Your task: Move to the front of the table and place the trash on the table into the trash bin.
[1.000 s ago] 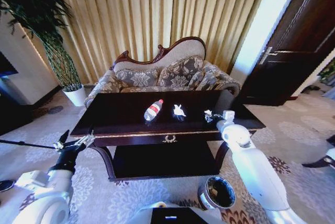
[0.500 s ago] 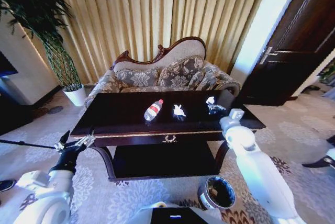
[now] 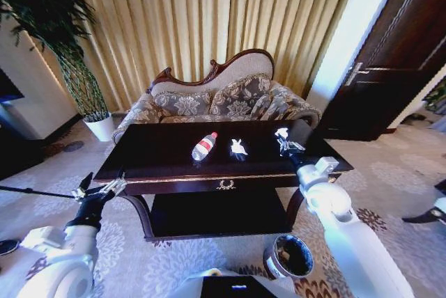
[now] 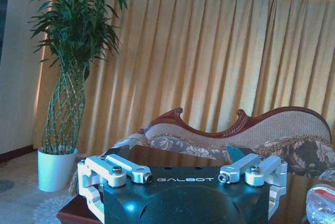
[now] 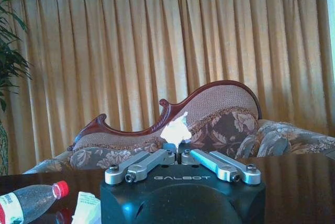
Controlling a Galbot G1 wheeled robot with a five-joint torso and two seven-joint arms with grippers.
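The dark glossy table stands in front of me. On it lie a plastic bottle with a red cap and a crumpled white paper wad. My right gripper hovers above the table's right part, shut on a second paper wad. The right wrist view shows that wad pinched at the gripper's tips, with the bottle and the other wad at the lower left. The trash bin stands on the carpet by the table's front right leg. My left gripper hangs open off the table's left front corner.
A cushioned sofa with a carved back sits right behind the table. A potted plant stands at the back left and a dark door at the right. The table has a lower shelf. Patterned carpet surrounds the bin.
My right gripper has lifted the paper wad off the table's right part and carried it up and slightly farther back. The left arm has stayed still.
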